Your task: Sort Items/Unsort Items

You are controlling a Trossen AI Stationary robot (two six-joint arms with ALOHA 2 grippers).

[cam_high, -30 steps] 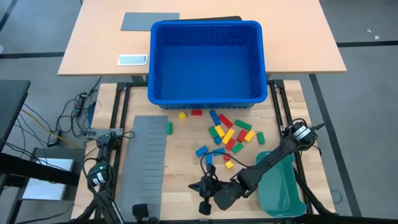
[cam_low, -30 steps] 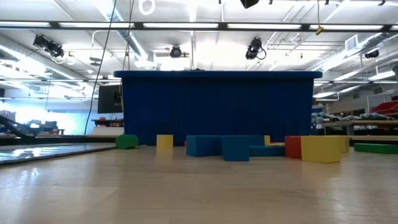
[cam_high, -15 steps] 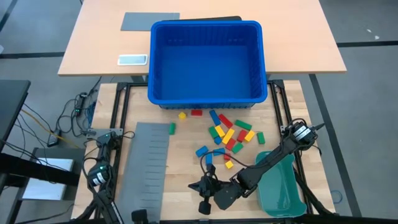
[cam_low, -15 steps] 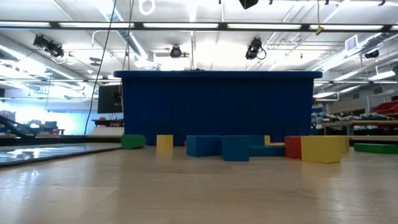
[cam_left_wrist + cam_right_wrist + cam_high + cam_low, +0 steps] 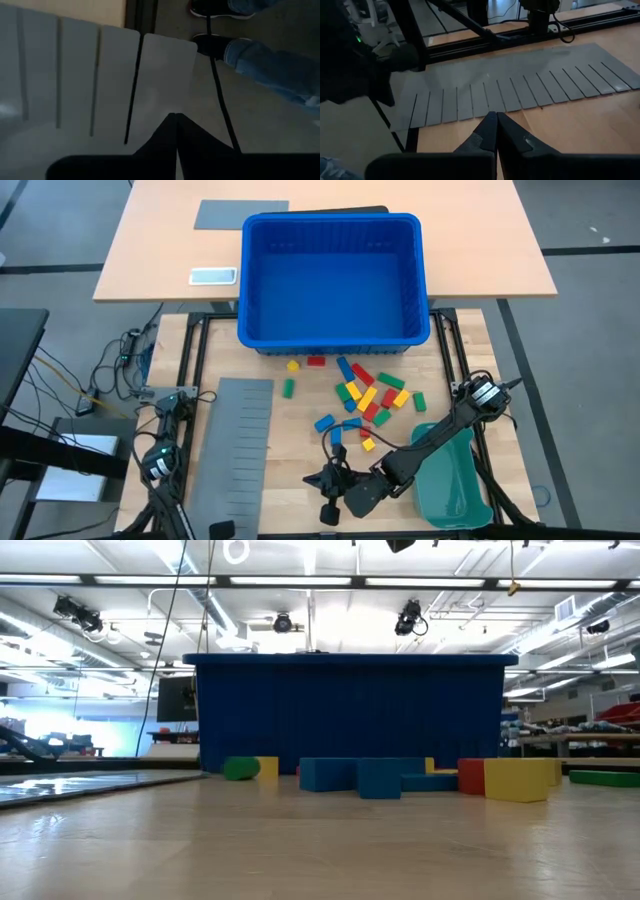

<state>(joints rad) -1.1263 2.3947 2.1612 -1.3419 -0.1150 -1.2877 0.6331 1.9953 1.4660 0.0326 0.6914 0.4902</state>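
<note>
Roughly twenty small toy blocks lie scattered on my wooden tabletop, at the centre of the overhead frame, just below a big blue plastic bin. They are smooth, hard-edged little rectangles in red, yellow, green and blue. One green block sits apart on the left, near a flat grey divider sheet cut with parallel slots. From table height the blocks form a low row before the bin's ribbed wall, and that green one looks rounded at its end. A glossy teal tray fills the lower right. My left gripper is at the bottom edge, left of centre, fingers pressed together over the sheet's end, holding nothing. My right gripper waits at lower centre, fingers closed and empty.
</note>
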